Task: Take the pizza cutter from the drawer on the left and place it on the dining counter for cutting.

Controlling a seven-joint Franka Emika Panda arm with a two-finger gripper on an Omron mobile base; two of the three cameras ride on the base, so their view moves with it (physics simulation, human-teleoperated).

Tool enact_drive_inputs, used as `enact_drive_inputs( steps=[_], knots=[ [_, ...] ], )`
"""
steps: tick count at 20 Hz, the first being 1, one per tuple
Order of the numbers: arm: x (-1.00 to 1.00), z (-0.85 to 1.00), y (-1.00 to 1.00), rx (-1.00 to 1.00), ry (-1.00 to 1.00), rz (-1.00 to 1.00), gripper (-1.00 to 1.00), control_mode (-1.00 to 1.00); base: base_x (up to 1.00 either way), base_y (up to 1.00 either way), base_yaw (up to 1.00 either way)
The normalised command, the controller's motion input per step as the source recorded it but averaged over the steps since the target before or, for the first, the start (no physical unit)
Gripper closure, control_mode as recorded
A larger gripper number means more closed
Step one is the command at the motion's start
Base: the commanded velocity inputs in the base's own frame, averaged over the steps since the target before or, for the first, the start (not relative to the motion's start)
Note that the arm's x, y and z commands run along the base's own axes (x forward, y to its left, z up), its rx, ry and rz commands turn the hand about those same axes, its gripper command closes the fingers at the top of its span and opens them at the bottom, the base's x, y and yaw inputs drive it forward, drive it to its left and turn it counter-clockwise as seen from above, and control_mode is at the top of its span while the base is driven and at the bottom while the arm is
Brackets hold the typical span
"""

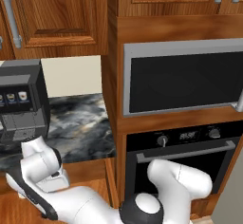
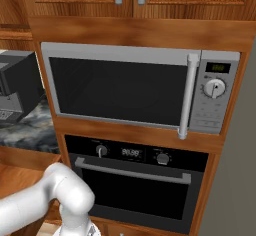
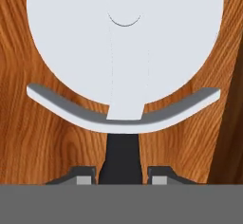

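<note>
From my seat, the hand camera gives me the closest read: the gripper has its two fingers drawn in against the dark handle of the pizza cutter, one finger on each side, so I call it clamped on the cutter. The pale round blade fills the upper part of that view, with a curved grey guard across it just above the handle. Behind the blade lies reddish-brown wood grain; I cannot tell whether it is the drawer's floor or another panel.

In the left base view the arm bends low, its white forearm reaching down to the lower left over wooden surfaces below the marbled counter. The wrist and hand sit at the frame's lower left.

Further back on that counter stands a grey coffee machine. To its right, a tall wooden column holds a microwave with a vertical bar handle, and a black oven under it. Wooden wall cabinets run along the top.
</note>
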Motion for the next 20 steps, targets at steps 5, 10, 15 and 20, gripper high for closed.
enact_drive_inputs(
  steps=[5, 10, 15, 20],
  knots=[
    [-0.16, 0.81, -0.4, 0.0, 0.0, 0.0, 1.0, -1.0, 0.0, 0.0, 0.0],
    [-0.13, 0.64, -0.54, 0.0, 0.0, 0.0, 1.0, -1.0, 0.0, 0.0, 0.0],
    [-0.14, 0.57, -0.73, 0.0, 0.0, 0.0, 1.0, -1.0, 0.0, 0.0, 0.0],
    [-0.1, 0.44, -0.8, 0.0, 0.0, -0.01, 1.0, -1.0, 0.0, 0.0, 0.0]
  ],
)
